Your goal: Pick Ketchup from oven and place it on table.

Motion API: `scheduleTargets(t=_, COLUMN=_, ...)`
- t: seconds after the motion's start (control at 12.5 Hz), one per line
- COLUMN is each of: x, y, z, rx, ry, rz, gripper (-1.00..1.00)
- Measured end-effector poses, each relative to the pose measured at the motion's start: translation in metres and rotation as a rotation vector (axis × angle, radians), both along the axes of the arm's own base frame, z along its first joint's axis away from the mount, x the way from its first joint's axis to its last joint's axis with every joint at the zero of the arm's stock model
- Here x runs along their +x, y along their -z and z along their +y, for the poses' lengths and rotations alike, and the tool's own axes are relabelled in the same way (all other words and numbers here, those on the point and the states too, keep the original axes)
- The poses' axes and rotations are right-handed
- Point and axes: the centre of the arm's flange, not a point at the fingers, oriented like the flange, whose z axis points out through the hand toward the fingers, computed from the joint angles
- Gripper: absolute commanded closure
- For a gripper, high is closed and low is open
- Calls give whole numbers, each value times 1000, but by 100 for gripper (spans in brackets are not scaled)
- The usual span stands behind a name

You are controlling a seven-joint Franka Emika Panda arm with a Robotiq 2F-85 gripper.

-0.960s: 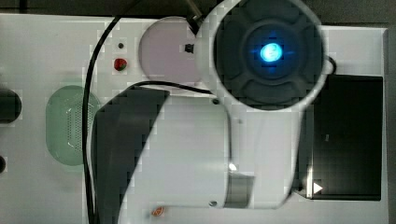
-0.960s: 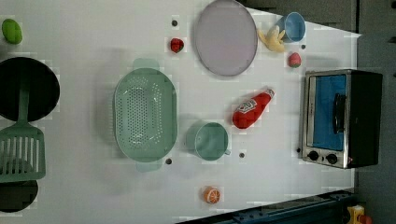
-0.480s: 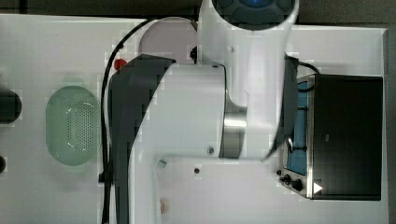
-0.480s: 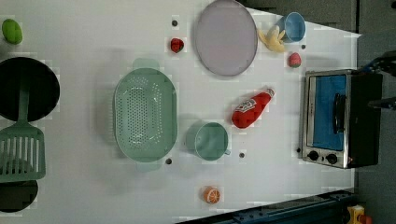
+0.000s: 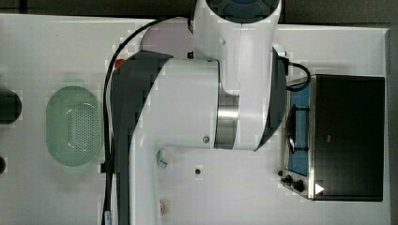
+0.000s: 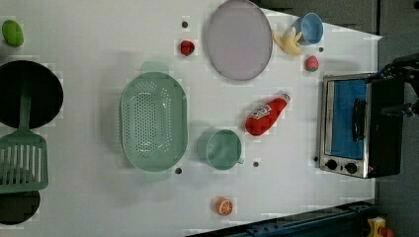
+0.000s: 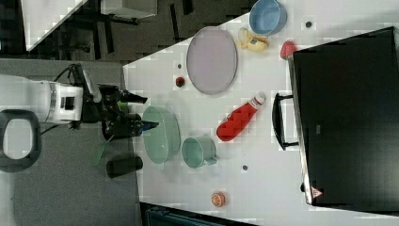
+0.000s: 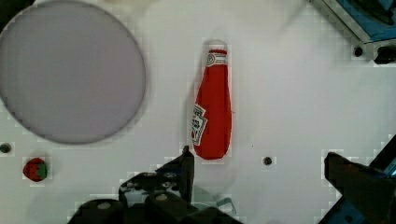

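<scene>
A: Where do we find the Ketchup (image 6: 266,115)? In the left view it lies on its side on the white surface (image 6: 99,207), right of centre, between the green mug (image 6: 220,149) and the oven (image 6: 352,126), touching neither.

B: We agree. The right view puts the Ketchup (image 7: 240,119) mid-frame, cap pointing up-right toward the oven's handle (image 7: 278,121), and the oven (image 7: 346,117) appears there as a black top filling the right side.

A: The top view gives us none of that stretch of surface; the white and grey arm (image 5: 187,112) spans the middle. We do see the oven (image 5: 335,137) at the right with its blue glass door shut, and the green colander (image 5: 75,125) at the left.

B: And the gripper (image 8: 259,170)? In the wrist view two dark fingers (image 8: 184,170) rise from the lower edge, spread wide apart with nothing between them. The Ketchup (image 8: 212,105) lies in the centre, just clear of them.

A: That view adds the lilac plate (image 8: 70,70) at upper left and a strawberry (image 8: 35,169) at lower left. The right view shows the gripper (image 7: 141,112) at mid-left, over the surface's edge beside the colander (image 7: 161,134).

B: The left view also brings in the black pan (image 6: 27,94), the green spatula (image 6: 22,163), the blue cup (image 6: 309,28) and the orange slice (image 6: 224,206).
</scene>
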Motion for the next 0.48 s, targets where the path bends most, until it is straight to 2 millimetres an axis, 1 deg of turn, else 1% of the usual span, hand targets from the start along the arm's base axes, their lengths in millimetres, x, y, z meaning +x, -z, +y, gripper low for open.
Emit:
scheduleTargets(t=0.16, x=-4, y=-20, z=-5, rx=3, ry=8, rz=-51, gripper=-100)
scheduleTargets(t=0.24, x=-7, y=-24, z=-3, rx=14, ry=7, rz=-55, gripper=-100)
scheduleTargets(t=0.32, x=-6, y=-25, z=-1, rx=13, ry=4, rz=-62, gripper=-100)
scheduleTargets(t=0.48, x=-8, y=-20, z=-1, rx=36, ry=11, rz=-42, gripper=-100)
